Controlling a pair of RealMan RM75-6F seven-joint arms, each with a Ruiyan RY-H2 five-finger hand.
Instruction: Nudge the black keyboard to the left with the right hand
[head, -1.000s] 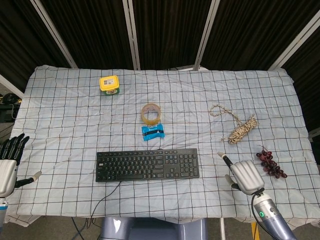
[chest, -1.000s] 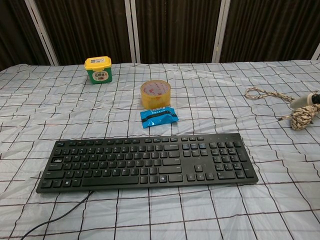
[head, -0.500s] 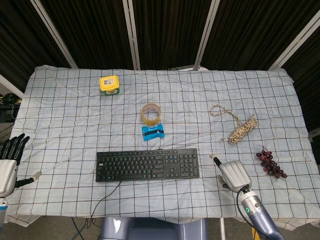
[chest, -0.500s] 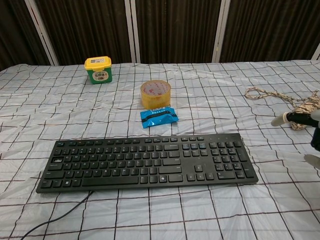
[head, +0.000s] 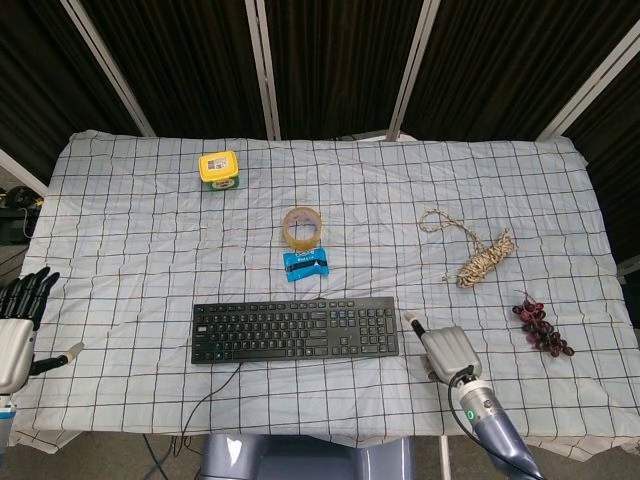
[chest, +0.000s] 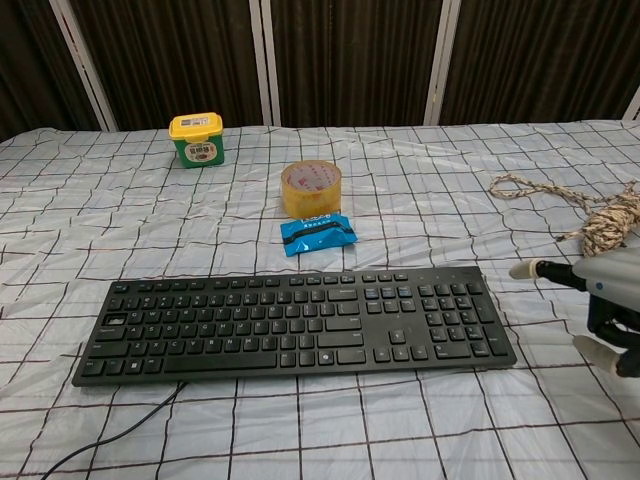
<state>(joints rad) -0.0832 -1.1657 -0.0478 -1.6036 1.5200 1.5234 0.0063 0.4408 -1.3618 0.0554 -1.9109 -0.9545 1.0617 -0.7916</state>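
Observation:
The black keyboard lies lengthwise near the table's front edge, left of centre; the chest view shows the keyboard flat on the checked cloth. My right hand sits just right of the keyboard's right end, back up, with a fingertip stretched toward that end and a narrow gap left. In the chest view the right hand enters from the right edge, holding nothing, thumb apart from the pointing finger. My left hand rests open at the table's far left edge, away from the keyboard.
Behind the keyboard lie a blue packet and a tape roll. A yellow-lidded tub stands at the back left. A rope bundle and dark grapes lie right of the hand. The keyboard's cable runs off the front edge.
My right hand has come down and a little to the left, to just beside the keyboard's right end. The keyboard and left hand have not moved.

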